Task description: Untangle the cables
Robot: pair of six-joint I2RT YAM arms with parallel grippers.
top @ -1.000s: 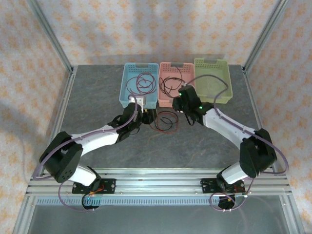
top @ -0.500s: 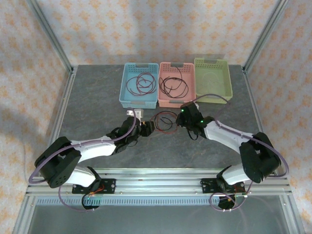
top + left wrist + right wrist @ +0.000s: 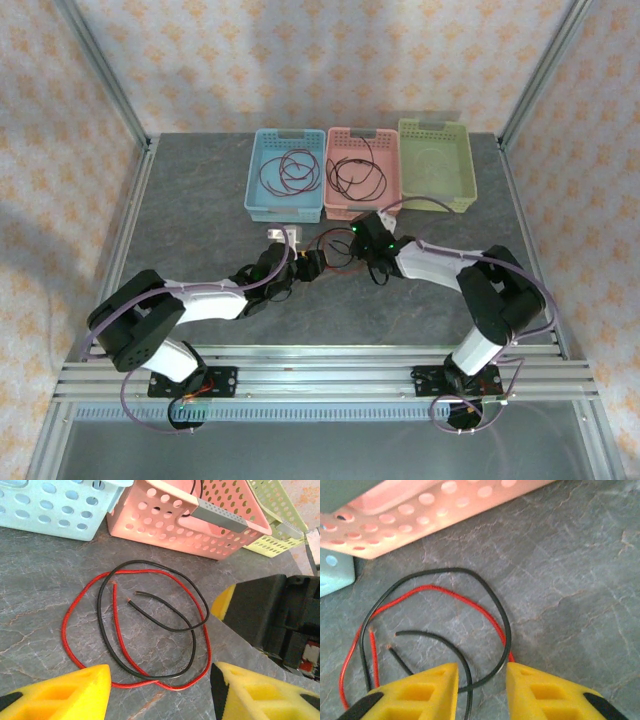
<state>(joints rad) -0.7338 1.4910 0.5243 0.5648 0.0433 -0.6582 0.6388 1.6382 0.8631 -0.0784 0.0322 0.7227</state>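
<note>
Top external view has a red cable [image 3: 345, 267] and a black cable [image 3: 331, 240] lying tangled on the grey worktop [image 3: 200, 200]. They are around its middle, just in front of the near wall of the pink basket [image 3: 350, 212], with my left gripper [image 3: 312, 262] on their left and my right gripper [image 3: 355, 240] on their right. From my left wrist the red cable [image 3: 63, 630] is a thin glossy strand bent into one wide oval, with a cut end turned inward. The black cable [image 3: 99, 605] is equally thin and loops inside and across the red one, crossing it near the top and bottom; its bare end lies in the middle of the oval. My left gripper [image 3: 160, 680] has its yellow fingers spread wide over the near part of the loops, holding nothing. From my right wrist, my right gripper [image 3: 482, 680] has its jaws parted. The black cable [image 3: 455, 570] runs down through the gap without being pinched, and the red cable [image 3: 431, 587] passes near the right fingertip. Further coils of dark cable lie in the blue basket [image 3: 285, 212] and the pink one, beside the green basket [image 3: 440, 205], all along the worktop's far edge.
</note>
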